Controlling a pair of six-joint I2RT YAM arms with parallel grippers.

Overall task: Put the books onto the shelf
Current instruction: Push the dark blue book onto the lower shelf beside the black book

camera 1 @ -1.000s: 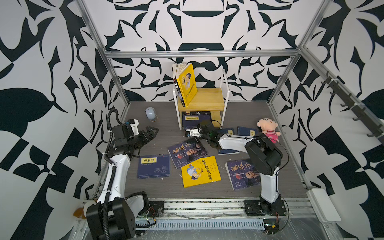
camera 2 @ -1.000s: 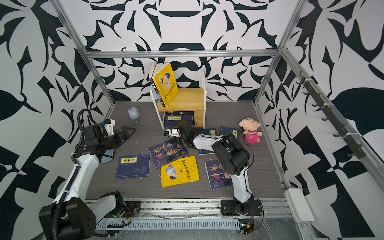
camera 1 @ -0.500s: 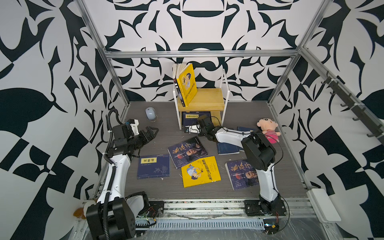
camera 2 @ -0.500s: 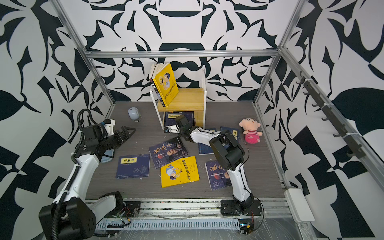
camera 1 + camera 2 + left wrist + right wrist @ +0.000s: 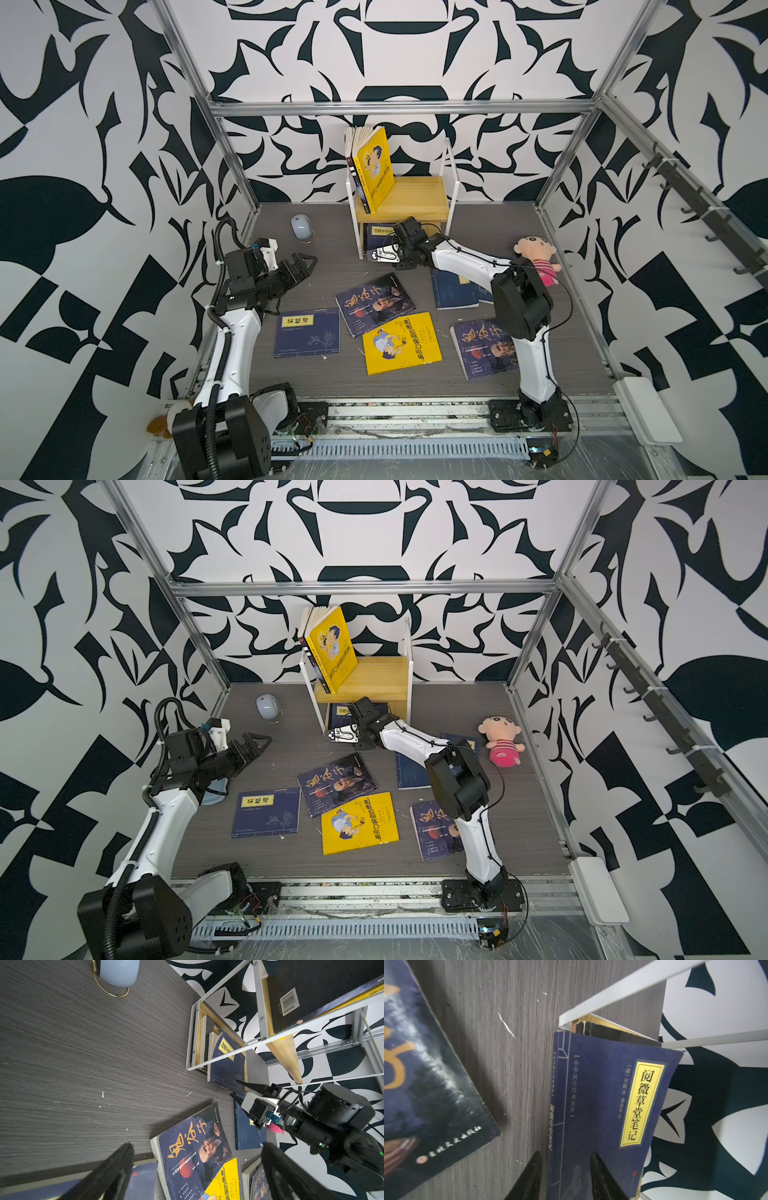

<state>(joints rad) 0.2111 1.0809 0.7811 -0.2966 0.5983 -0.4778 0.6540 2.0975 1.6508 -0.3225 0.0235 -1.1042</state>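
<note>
The small two-tier shelf, light wooden boards in a thin white metal frame, stands at the back of the dark grey wood-grain table. On its upper board a bright yellow paperback with a cartoon boy leans against a few other books at the left end of the frame. In the lower tier a navy blue paperback with a yellow title label stands tilted against other books behind it. Its near edge sticks out past the front of the frame.

The right gripper reaches to the front of that lower tier. Its jaws are narrowly parted and sit astride the spine-side corner of the navy blue paperback. A strip of table shows between one finger and the spine; whether the other finger touches the cover cannot be told.

The left gripper hovers over the left side of the table, jaws spread wide with nothing between them.

Flat on the table lie:
- a navy blue book with a pale title label;
- a dark blue book with a portrait;
- just beside it, a second yellow cartoon book;
- another portrait book by the right arm's upright link;
- navy books partly under the right arm.

A pink plush doll sits near the right wall. A pale blue-grey computer mouse lies left of the shelf.
</note>
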